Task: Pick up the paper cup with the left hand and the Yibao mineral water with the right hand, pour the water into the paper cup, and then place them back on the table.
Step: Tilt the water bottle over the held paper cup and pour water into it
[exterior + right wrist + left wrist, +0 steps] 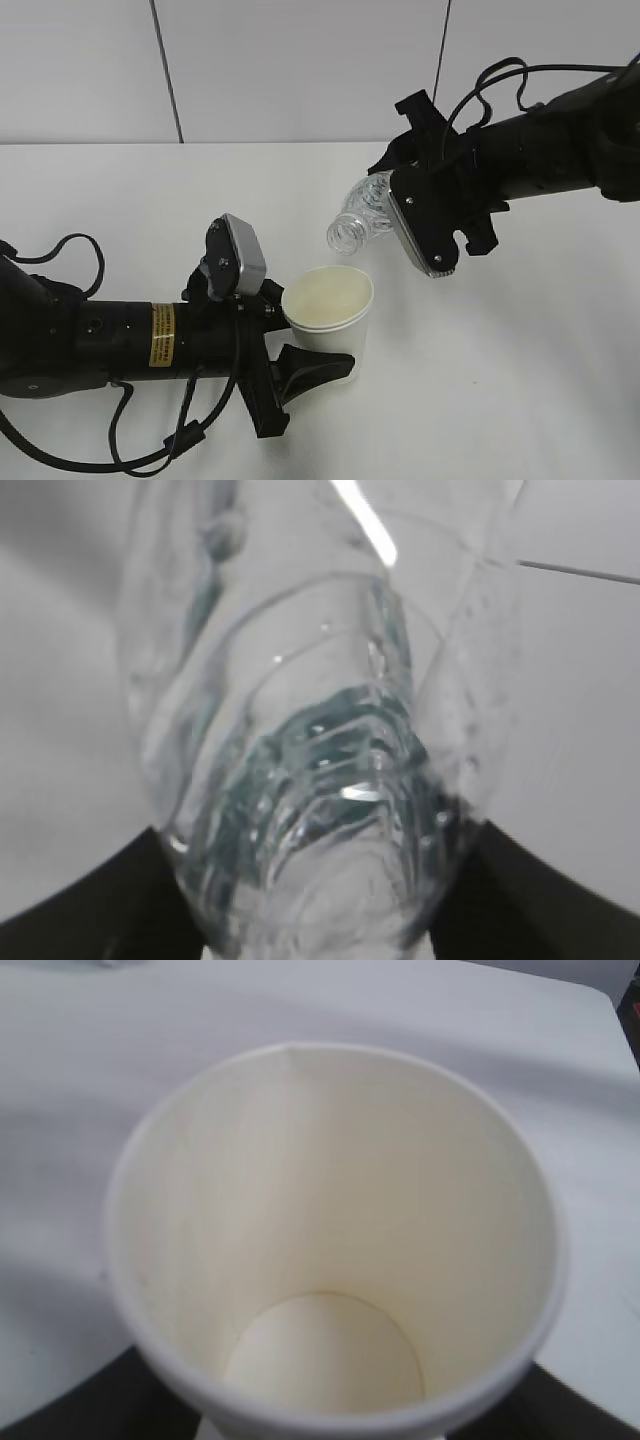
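While the left pincer (300, 345) grips the cream-white tapered paper cup (328, 308) upright to catch, the right pincer (400, 205) clamps the clear ribbed plastic bottle (362, 215) — mouth tipped just above the rim, no stream visible.

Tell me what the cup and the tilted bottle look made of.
The paper cup: matte cream paper, probably; rolled rim and a visible side seam inside. The Yibao mineral water: clear glossy plastic, apparently thin; ribbed see-through walls catching bright highlights.

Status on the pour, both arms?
Left end effector grips cream paper cup, upright. Right end effector holds clear ribbed plastic bottle, mouth tipped above cup. Cup interior looks dry. Nothing blocking.
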